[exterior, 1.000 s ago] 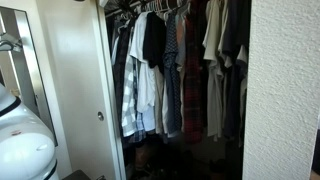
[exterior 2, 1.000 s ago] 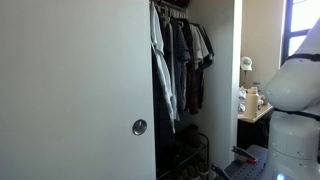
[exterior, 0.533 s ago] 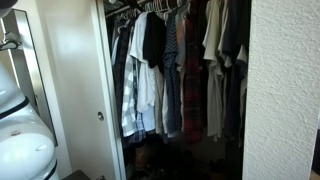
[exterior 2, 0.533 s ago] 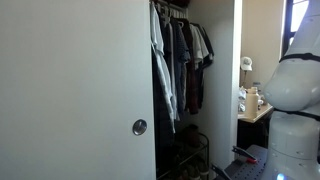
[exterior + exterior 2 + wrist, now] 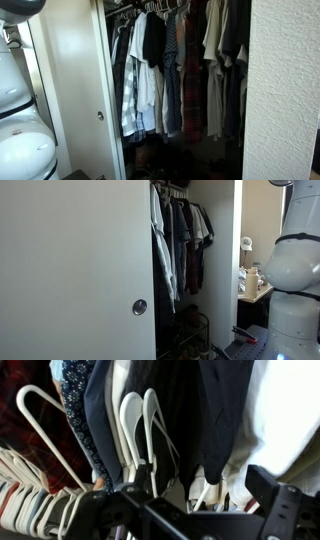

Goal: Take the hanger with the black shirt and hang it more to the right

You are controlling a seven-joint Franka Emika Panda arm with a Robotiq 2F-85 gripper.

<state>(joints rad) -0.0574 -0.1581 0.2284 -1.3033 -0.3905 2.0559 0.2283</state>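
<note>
The black shirt (image 5: 153, 38) hangs on the closet rod between white and dark blue patterned shirts; its hanger is hidden inside it, and the hook is lost among the other hooks at the rod. In the wrist view black fabric (image 5: 212, 420) hangs close in front, next to two white hangers (image 5: 138, 428). My gripper (image 5: 200, 502) shows as two dark fingers set wide apart, open, with nothing clasped; hanger ends and cloth lie just beyond them. The gripper itself does not show in either exterior view.
A white sliding door (image 5: 75, 90) covers the closet's side, also seen with its round pull (image 5: 139, 307). A textured wall (image 5: 285, 90) bounds the opposite side. The rod (image 5: 160, 8) is packed with shirts. The robot's white body (image 5: 295, 270) stands outside the closet.
The arm has risen: in an exterior view a dark part now shows at the top corner, and the white links have shifted upward. The clothes have not moved.
</note>
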